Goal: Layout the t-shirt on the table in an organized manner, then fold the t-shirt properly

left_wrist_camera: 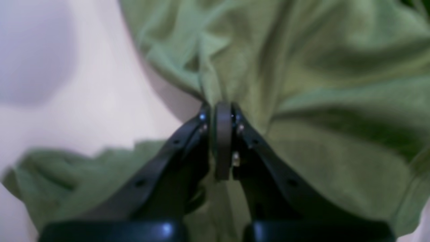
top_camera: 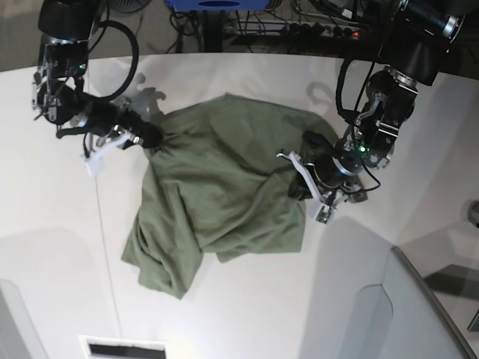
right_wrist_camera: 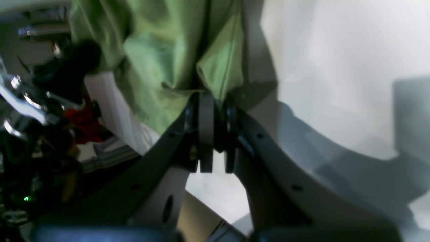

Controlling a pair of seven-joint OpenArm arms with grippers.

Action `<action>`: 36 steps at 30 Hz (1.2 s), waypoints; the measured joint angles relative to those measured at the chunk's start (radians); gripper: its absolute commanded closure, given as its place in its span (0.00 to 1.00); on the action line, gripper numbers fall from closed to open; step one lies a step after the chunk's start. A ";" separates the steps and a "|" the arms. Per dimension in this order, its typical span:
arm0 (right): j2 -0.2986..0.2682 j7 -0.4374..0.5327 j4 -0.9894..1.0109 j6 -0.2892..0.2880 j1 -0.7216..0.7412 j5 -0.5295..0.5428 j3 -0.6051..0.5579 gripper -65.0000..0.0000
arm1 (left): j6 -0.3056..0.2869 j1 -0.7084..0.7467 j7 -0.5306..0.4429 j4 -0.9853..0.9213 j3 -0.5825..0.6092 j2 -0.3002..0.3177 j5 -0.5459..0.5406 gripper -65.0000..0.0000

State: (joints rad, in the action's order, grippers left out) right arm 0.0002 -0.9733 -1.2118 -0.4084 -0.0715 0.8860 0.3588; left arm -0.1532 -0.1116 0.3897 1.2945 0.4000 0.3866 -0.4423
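Observation:
The olive-green t-shirt point(top_camera: 217, 187) lies crumpled in the middle of the white table point(top_camera: 247, 314), bunched and partly lifted at two edges. On the left of the base view, my right gripper point(top_camera: 155, 138) is shut on the shirt's left edge. The right wrist view shows its jaws point(right_wrist_camera: 211, 97) pinching a fold of the t-shirt point(right_wrist_camera: 161, 50) above the table point(right_wrist_camera: 336, 67). My left gripper point(top_camera: 294, 183) is shut on the shirt's right edge. In the left wrist view, it point(left_wrist_camera: 221, 107) clamps gathered t-shirt cloth point(left_wrist_camera: 319, 84) over the table point(left_wrist_camera: 84, 84). The collar is hidden.
A grey translucent panel point(top_camera: 419, 314) rises at the front right of the table. A thin dark seam line point(top_camera: 105, 247) runs down the table's left side to a white slot point(top_camera: 123, 348). Cables and equipment point(top_camera: 314, 26) sit beyond the far curved edge.

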 measured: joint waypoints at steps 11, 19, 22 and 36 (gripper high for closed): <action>0.033 -0.071 -0.172 0.180 0.010 0.012 -0.001 0.97 | 0.007 0.045 0.003 0.171 -0.245 -0.001 0.004 0.00; 0.031 -0.070 -0.174 0.208 0.010 0.008 -0.003 0.97 | -0.011 0.177 0.261 0.436 -0.116 -0.012 -0.012 0.00; 0.030 -0.070 -0.174 0.208 0.009 0.010 -0.003 0.97 | -0.006 0.224 0.336 0.438 -0.095 -0.059 -0.003 0.00; 0.026 -0.071 -0.174 0.208 -0.012 0.009 -0.003 0.97 | -0.098 0.341 0.470 0.433 -0.091 -0.010 -0.344 0.00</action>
State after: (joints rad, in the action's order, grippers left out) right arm 0.0265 -1.0447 -1.3853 -0.2008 -0.0834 0.8951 0.3557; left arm -0.2516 0.2295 0.8600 1.7275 0.3092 0.3763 -0.7868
